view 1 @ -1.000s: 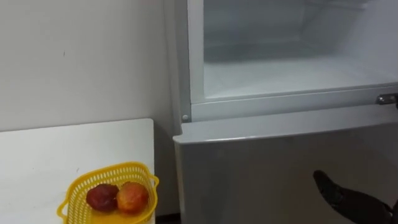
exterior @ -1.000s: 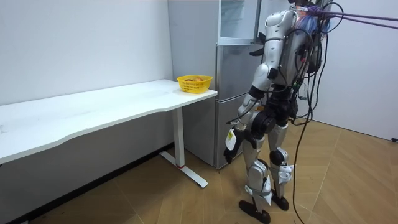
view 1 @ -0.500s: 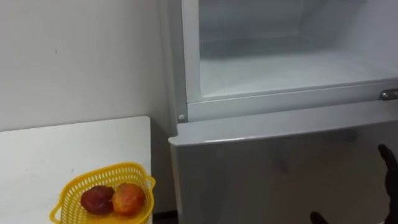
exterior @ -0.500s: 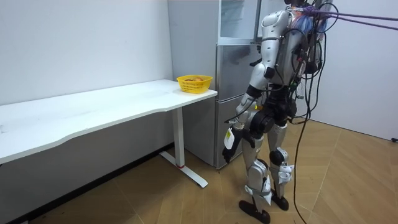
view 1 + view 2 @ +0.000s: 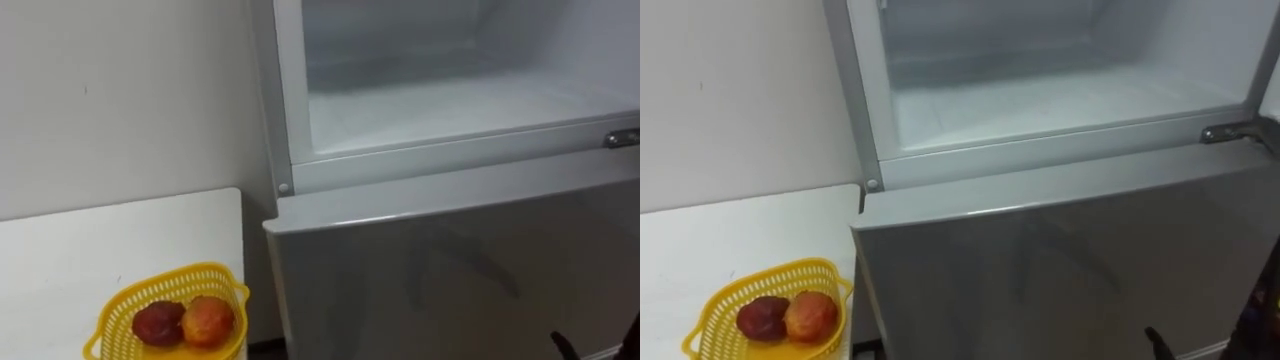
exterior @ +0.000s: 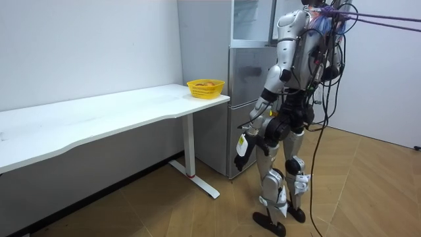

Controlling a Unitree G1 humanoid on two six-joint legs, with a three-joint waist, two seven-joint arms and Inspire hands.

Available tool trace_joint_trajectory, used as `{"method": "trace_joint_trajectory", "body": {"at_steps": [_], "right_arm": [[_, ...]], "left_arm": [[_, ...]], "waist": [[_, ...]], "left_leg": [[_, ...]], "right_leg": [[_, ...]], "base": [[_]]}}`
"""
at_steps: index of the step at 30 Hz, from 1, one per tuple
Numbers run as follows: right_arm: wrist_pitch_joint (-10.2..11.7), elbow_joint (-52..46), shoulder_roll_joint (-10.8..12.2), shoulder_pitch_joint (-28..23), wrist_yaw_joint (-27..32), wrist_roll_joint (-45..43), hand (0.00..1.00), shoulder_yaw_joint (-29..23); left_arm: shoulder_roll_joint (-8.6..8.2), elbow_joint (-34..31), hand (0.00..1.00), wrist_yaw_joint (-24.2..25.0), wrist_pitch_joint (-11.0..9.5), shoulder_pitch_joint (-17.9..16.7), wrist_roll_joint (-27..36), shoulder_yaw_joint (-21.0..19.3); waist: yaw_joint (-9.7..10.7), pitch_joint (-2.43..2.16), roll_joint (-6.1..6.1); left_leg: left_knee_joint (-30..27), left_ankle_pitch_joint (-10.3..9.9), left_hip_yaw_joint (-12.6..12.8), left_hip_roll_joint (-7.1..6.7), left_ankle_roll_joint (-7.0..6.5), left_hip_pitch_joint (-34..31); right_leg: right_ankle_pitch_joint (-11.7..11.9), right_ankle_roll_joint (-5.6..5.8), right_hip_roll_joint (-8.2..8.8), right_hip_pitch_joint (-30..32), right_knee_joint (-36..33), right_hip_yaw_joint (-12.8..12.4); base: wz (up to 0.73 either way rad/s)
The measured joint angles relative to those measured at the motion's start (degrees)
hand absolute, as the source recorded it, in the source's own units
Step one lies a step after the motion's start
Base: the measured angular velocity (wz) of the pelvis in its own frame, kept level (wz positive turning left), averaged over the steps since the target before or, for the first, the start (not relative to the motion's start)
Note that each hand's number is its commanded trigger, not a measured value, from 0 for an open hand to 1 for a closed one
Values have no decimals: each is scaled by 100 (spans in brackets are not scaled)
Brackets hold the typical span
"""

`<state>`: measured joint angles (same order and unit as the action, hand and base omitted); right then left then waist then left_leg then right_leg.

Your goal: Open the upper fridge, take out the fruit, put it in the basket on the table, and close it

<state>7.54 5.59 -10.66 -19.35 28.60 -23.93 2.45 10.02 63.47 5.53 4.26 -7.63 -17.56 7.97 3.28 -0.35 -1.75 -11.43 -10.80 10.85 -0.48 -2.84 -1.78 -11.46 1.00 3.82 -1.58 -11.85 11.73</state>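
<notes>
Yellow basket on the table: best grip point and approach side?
Take the yellow basket by the flared lip at its fridge-side end, coming from above on the right. That lip sticks out past the mesh wall, so it can be pinched, while the dark red fruit and orange fruit fill the middle. It sits at the table corner beside the fridge, so that end is probably nearest.

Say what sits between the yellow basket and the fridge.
Nothing; the left eye view shows just the table's bare edge and a narrow gap between basket and fridge.
</notes>
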Motion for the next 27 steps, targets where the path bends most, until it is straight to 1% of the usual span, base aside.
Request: {"method": "trace_joint_trajectory", "body": {"at_steps": [3, 4, 6, 8, 9, 13, 14, 15, 17, 18, 21, 23, 25, 27], "right_arm": [[-7, 554, 59, 5, -30, 96, 0, 1], [-19, 821, 106, -8, -65, 130, 0, -1], [-49, 1248, 141, -1, -128, 277, 0, 3], [-177, 1778, 146, -3, -144, 600, 0, 11], [-216, 1871, 146, -4, -145, 653, 0, 11], [-217, 2577, 148, 31, -207, 1055, 0, 23], [-218, 2787, 149, 47, -246, 1172, 0, 20], [-218, 2890, 149, 58, -265, 1231, 0, 18], [-230, 3524, 148, 259, -356, 1441, 0, 7], [-249, 3663, 148, 294, -395, 1463, 0, 0], [-279, 4257, 150, 396, -632, 1692, 0, 7], [-365, 4896, 148, 623, -899, 1825, 0, 4], [-427, 5350, 147, 804, -1154, 1902, 0, -3], [-484, 5720, 148, 946, -1441, 1959, 0, -6]], "left_arm": [[5, -54, 0, -47, 2, -45, 78, -7], [15, -57, 0, -62, 9, -77, 125, -13], [7, -57, 0, -104, 21, -92, 161, -12], [15, -59, 0, -144, 22, -90, 221, -9], [17, -59, 0, -147, 22, -92, 227, -9], [77, -85, 0, -177, 21, -100, 231, -3], [78, -100, 0, -251, 21, -118, 230, -5], [78, -116, 0, -276, 20, -137, 230, -5], [74, -224, 0, -346, 18, -213, 220, -53], [67, -253, 0, -354, 18, -225, 211, -86], [62, -377, 0, -356, 11, -300, 194, -253], [63, -379, 0, -353, 7, -347, 160, -360], [50, -383, 0, -355, 3, -346, 155, -426], [8, -367, 0, -356, 5, -328, 144, -645]], "waist": [[28, -1, 16], [84, 3, 23], [126, 1, 27], [129, 1, 48], [125, 3, 52], [112, 8, 131], [114, 20, 155], [113, 20, 162], [113, 20, 176], [101, 23, 178], [11, 39, 205], [-50, 50, 233], [-63, 44, 252], [-68, 43, 262]], "left_leg": [[-26, -1, -3, -3, -3, -4], [-25, -3, -14, -8, -5, 9], [-18, -5, -21, -13, -8, 36], [0, -5, -16, -23, -10, 41], [4, -5, -1, -24, -10, 41], [9, -4, 3, -24, -10, 94], [17, -5, -1, -25, -9, 122], [21, -5, -2, -25, -8, 130], [66, -5, -1, -29, -7, 150], [64, -5, -2, -29, -6, 148], [64, -5, -2, -28, -6, 147], [74, -6, -13, -28, -5, 119], [71, -7, -20, -32, -4, 118], [70, -10, -20, -34, -3, 146]], "right_leg": [[0, 1, 3, 1, -7, 7], [-2, 4, 3, -42, 13, 21], [-7, 11, 7, -62, 18, 13], [-20, 25, 10, -45, 22, -19], [-25, 29, 11, -42, 23, -37], [-24, 31, -2, -80, 124, -53], [-23, 30, -6, -147, 130, -48], [-23, 31, -8, -145, 136, -53], [-23, 31, -7, -155, 134, -64], [-22, 30, -8, -150, 134, -63], [-21, 29, -4, -144, 139, -44], [-22, 29, -5, -149, 147, -16], [-11, 28, -3, -198, 212, 19], [-3, 30, 3, -247, 236, 85]], "base": [[2], [4], [0], [0], [-6], [0], [0], [0], [0], [0], [0], [4], [7], [9]]}}
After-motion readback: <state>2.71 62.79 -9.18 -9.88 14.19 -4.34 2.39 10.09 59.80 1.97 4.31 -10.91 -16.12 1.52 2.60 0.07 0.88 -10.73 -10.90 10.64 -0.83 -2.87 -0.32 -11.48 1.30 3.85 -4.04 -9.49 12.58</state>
